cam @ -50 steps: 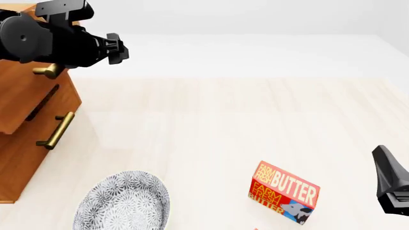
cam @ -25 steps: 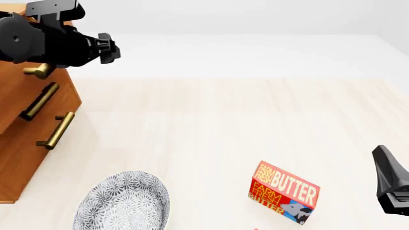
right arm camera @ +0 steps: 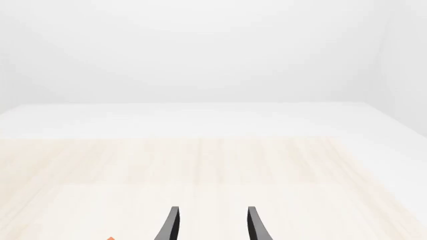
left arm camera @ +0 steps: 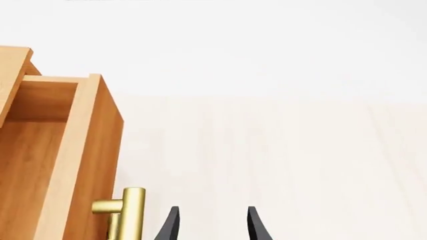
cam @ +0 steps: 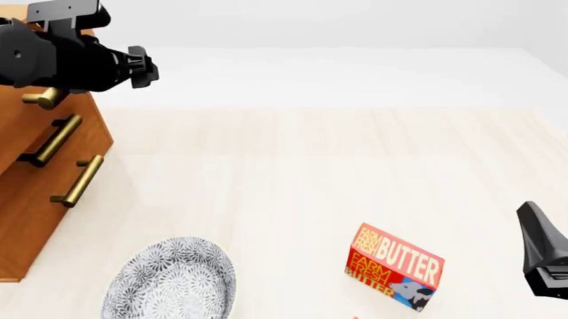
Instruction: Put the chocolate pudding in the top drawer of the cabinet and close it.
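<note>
The cabinet (cam: 36, 199) stands at the table's left edge. Its top drawer (left arm camera: 73, 150) is partly pulled out, and the stretch of wooden floor inside it that shows is bare. My left gripper (left arm camera: 210, 225) is open and holds nothing; it hangs just beside the end of the drawer's brass handle (left arm camera: 127, 212). In the front view the left gripper (cam: 142, 66) sits high at the cabinet's top front corner. My right gripper (right arm camera: 210, 225) is open and empty, low at the right edge (cam: 541, 256). The chocolate pudding is out of view.
A red-orange Farm Fresh Butter box (cam: 395, 267) lies near the front, right of centre. A grey patterned bowl (cam: 173, 282) sits front left, close to the cabinet's base. Two lower drawers with brass handles (cam: 53, 141) are shut.
The top drawer has slid back toward the cabinet, its handle moving left. My left arm moved left with it. The right arm has not moved.
</note>
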{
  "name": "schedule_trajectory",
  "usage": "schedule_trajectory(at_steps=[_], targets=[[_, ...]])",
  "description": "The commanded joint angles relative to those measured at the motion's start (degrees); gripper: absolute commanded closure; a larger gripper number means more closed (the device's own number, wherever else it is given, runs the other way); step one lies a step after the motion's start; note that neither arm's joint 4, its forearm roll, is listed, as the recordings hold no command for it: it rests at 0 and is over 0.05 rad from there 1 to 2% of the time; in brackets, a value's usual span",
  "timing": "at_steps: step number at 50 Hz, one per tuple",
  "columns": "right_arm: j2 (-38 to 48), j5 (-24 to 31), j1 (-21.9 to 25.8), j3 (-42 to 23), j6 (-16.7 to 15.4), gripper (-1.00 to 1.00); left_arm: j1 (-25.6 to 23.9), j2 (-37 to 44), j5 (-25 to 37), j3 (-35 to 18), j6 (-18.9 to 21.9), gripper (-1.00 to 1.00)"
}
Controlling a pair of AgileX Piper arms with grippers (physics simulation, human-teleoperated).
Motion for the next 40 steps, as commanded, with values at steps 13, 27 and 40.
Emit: schedule_trajectory(at_steps=[13, 27, 40], targets=[[0.0, 0.0, 0.0, 0.0, 0.0, -1.00, 2.2, 4.9, -1.1, 2.7, 1.3, -1.00], [0.0, 0.0, 0.0, 0.0, 0.0, -1.00, 3.6, 4.6, -1.4, 3.3, 1.8, -1.00], [0.0, 0.0, 0.0, 0.0, 0.0, -1.00, 4.9, 4.8, -2.1, 3.6, 2.7, -1.00]])
